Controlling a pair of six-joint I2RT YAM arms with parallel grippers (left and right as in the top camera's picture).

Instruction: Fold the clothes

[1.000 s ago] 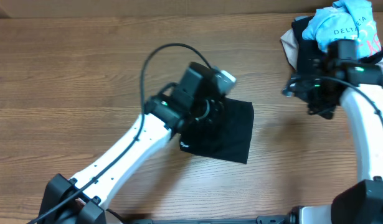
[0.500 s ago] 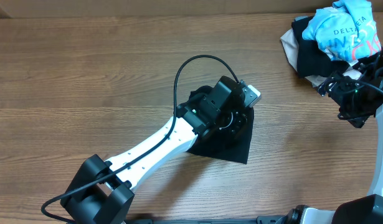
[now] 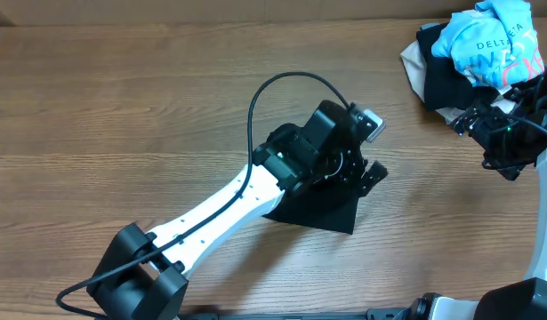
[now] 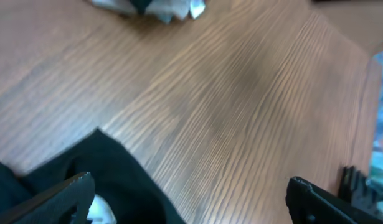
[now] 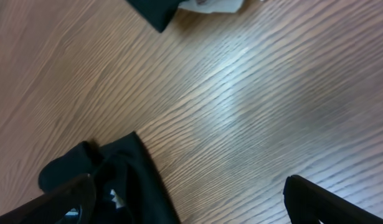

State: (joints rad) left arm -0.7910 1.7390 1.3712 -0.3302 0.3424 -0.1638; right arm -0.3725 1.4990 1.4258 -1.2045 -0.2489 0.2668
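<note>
1. Overhead view: the black polo shirt [image 3: 322, 209] lies folded into a flat, roughly square packet on the table [image 3: 122, 89].
2. The left gripper [image 3: 369, 173] sits at the shirt's right edge. Most of the packet lies under it and back along its arm.
3. Left wrist view: the left gripper [image 4: 188, 182] has its jaws spread wide with nothing between them. One finger [image 4: 60, 199] is over the black polo shirt [image 4: 116, 177], and the other is over bare wood.
4. In that view the shirt fills the corner beside that finger. Its edge ends short of the midpoint between the fingers. Whether the finger touches the fabric cannot be told.
5. A small white patch shows on the shirt next to that finger. It is too blurred to identify.
6. The right gripper [image 3: 476, 123] is well apart from the left gripper, off to its right.
7. Right wrist view: the right gripper [image 5: 188, 186] has its jaws wide apart and holds nothing, with wood beneath it.
8. The clothes pile [image 3: 446, 80] lies well apart from the left gripper, beyond the right gripper and toward the far right corner of the table. A light-blue tee [image 3: 482, 36] lies on top of it.
</note>
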